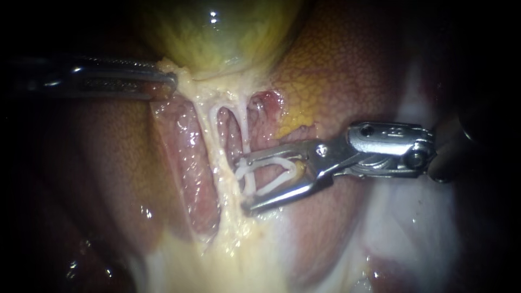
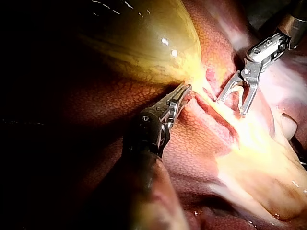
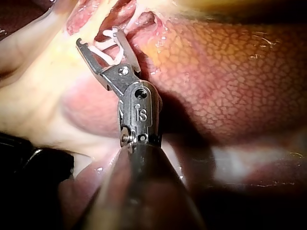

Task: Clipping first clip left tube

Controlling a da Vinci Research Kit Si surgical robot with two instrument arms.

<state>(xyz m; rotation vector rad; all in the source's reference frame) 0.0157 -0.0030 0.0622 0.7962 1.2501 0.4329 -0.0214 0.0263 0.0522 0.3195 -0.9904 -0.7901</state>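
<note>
Two instruments show. Nearest, our right instrument enters from three o'clock. Its jaws stand wide apart yet carry a white clip between them, its open end against the pale strand below the left tube. We cannot tell whether the tube lies inside the clip. Farther off, at ten o'clock, our left instrument has its jaws clamped on the gallbladder edge, tips buried in yellow tissue. Beyond, the liver fades into darkness.

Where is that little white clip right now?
Endoscope view, centre: the clip sits between the right instrument's jaws, at the pale tubes below the gallbladder.
</note>
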